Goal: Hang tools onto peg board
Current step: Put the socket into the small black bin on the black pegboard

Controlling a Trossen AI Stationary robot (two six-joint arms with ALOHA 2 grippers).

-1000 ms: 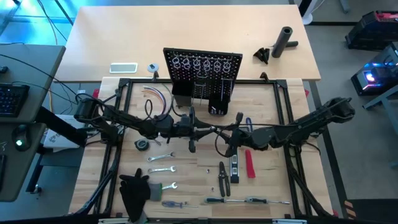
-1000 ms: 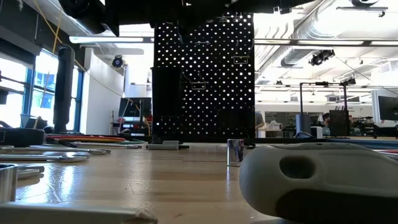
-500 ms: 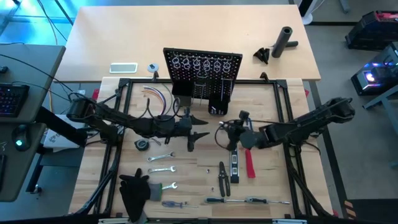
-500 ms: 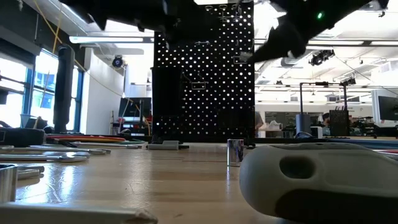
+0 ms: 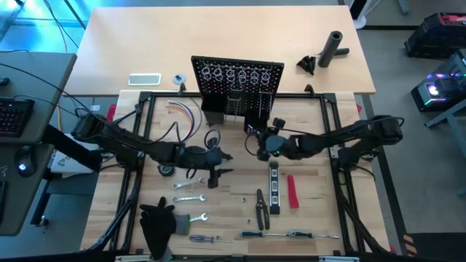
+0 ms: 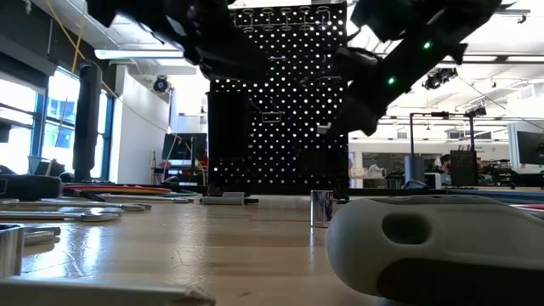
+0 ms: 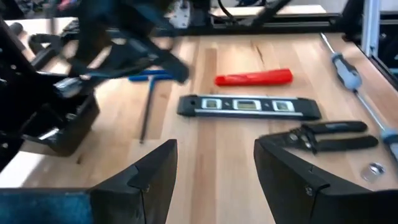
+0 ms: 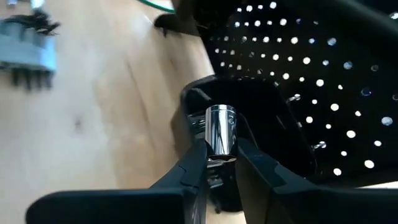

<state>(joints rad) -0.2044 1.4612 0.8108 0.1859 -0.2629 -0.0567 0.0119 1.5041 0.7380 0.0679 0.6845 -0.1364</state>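
The peg board (image 6: pixel 279 102) is partly hidden by both arms, its tools perhaps unreadable.

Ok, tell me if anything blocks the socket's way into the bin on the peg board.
Nothing visible does. The right gripper holds the silver socket just in front of the open black bin on the peg board, with no object between them.

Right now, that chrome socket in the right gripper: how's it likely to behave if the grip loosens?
The socket is polished and round, pinched between the right gripper's narrow fingers, so it is probably slippery. It looks like solid metal, likely heavy for its size. It sits over the peg board's black bin, so it would probably drop in; on the table it might roll.
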